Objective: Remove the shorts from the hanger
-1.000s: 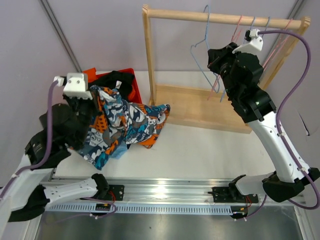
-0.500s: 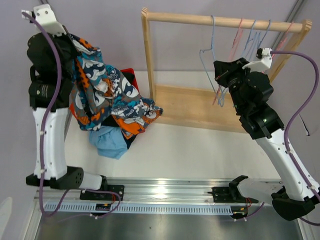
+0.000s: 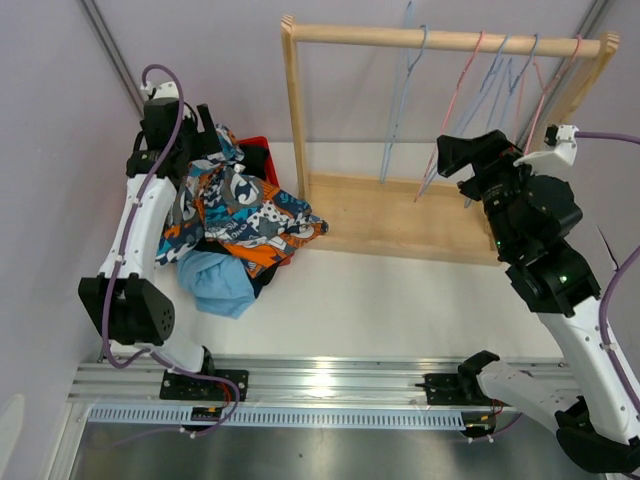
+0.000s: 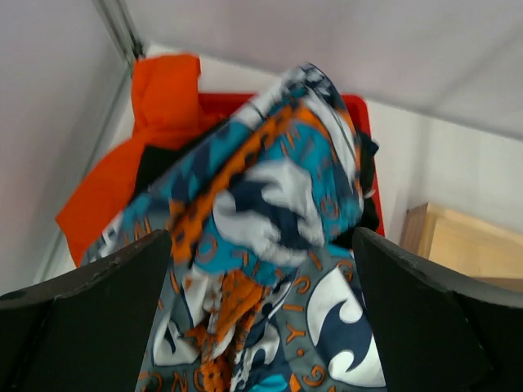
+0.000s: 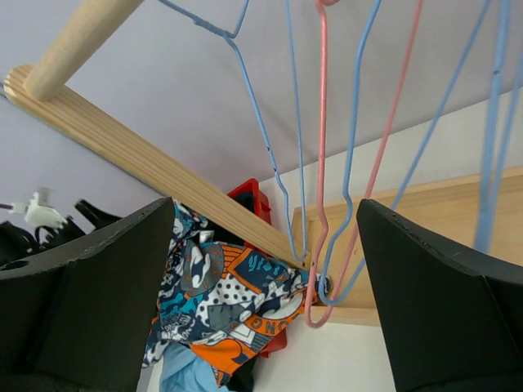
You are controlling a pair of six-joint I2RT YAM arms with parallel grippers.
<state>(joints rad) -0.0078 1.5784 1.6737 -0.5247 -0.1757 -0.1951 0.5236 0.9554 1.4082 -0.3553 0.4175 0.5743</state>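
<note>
The patterned shorts (image 3: 245,210) lie crumpled over the pile at the red bin (image 3: 262,152), off any hanger. Under them show light blue shorts (image 3: 215,282), and in the left wrist view orange shorts (image 4: 163,90) and a black one (image 4: 155,163). My left gripper (image 3: 200,140) hovers above the pile, open, the patterned shorts (image 4: 270,212) loose below its wide jaws (image 4: 261,327). My right gripper (image 3: 468,158) stands open and empty in front of several bare blue and pink wire hangers (image 5: 321,122) on the rail.
The wooden rack has a top rail (image 3: 440,40), a left post (image 3: 297,110) and a flat base (image 3: 400,215) on the white table (image 3: 400,300). The purple wall stands close behind the left arm.
The left arm came down from high up and let go of the patterned shorts, which now rest on the pile. Both grippers opened. The right arm drew back from the hangers.
</note>
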